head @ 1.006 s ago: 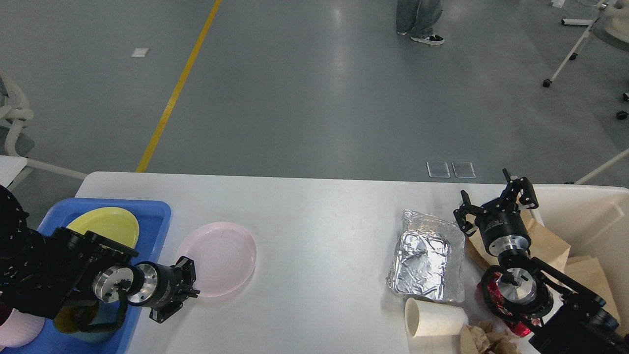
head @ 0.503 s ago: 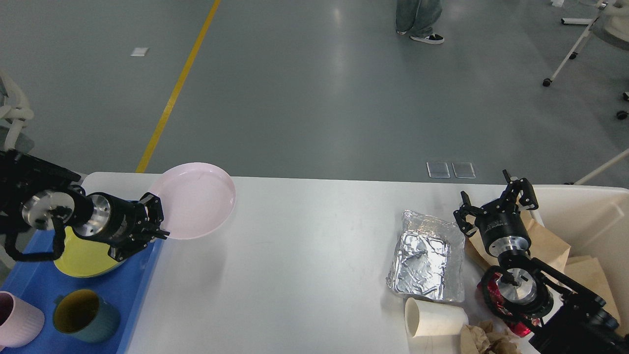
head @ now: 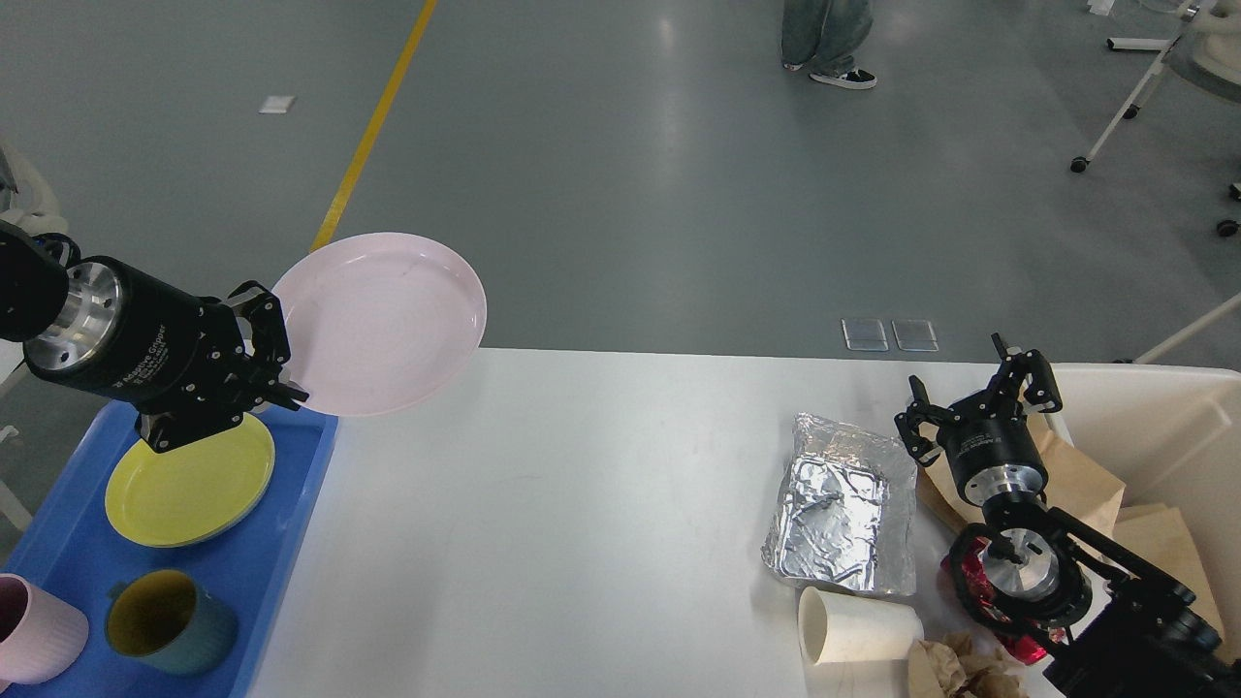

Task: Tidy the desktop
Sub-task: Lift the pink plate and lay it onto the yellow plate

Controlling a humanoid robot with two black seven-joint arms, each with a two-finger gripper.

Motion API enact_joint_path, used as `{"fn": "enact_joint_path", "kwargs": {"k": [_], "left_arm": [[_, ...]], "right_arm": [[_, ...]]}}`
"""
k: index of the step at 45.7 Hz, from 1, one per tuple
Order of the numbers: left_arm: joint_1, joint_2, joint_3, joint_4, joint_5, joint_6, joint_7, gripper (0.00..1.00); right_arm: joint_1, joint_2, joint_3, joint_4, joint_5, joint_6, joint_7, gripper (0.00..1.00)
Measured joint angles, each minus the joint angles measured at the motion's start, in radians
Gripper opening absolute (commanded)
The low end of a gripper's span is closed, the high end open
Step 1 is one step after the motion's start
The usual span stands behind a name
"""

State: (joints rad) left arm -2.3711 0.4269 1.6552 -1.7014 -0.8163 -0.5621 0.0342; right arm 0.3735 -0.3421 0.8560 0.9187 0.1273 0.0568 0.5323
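The left hand (head: 267, 364) grips the rim of a pink plate (head: 380, 323), up in the air over the table's (head: 601, 504) ten o'clock corner. The right hand (head: 979, 402) is spread wide at three o'clock, holding nothing, beside a foil tray (head: 843, 509). The white table fills the lower view.

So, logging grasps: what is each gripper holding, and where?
The left gripper holds the pink plate by its near-left rim. The right gripper is open, holding nothing.
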Motion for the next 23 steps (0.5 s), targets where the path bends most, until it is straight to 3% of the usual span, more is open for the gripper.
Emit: {"fn": "enact_joint_path", "kwargs": {"k": [10, 23], "left_arm": [[0.066, 0.027, 0.055, 0.105, 0.005, -0.020, -0.003, 0.00], [0.355, 0.161, 0.046, 0.403, 0.067, -0.050, 0.004, 0.00]], "right_arm": [[0.000, 0.000, 0.000, 0.000, 0.000, 0.000, 0.000, 1.00], [0.001, 0.000, 0.000, 0.000, 0.000, 0.000, 0.000, 1.00]]}}
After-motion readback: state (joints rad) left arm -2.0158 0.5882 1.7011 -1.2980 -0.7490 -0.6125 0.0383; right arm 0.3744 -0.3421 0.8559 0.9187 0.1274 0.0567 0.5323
